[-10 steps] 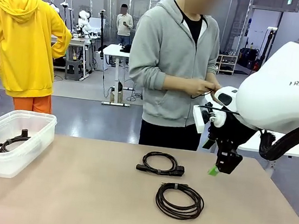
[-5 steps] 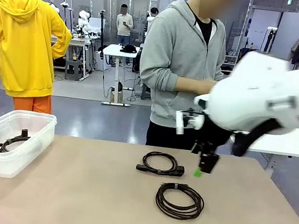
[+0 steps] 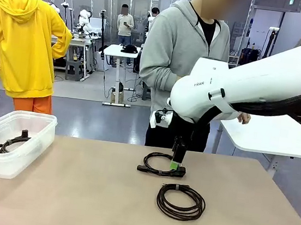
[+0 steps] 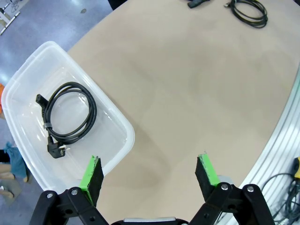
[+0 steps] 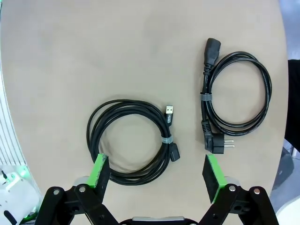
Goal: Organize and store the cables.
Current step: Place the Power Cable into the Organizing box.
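Black and tied, the USB cable (image 5: 129, 140) and the power cord (image 5: 234, 101) lie coiled side by side on the tan table (image 5: 93, 47), near each other but not touching. My right gripper (image 5: 154, 172) hangs over them with its fingers spread wide and empty. From the front, its tips hover well above the power cord, which lies nearer the person (image 3: 181, 67) than the USB cable does. My left gripper (image 4: 150, 165) is spread too, holding nothing, above the edge of the clear bin (image 4: 119, 126) at my left end of the table. A third cable (image 4: 68, 117) lies flat inside the bin.
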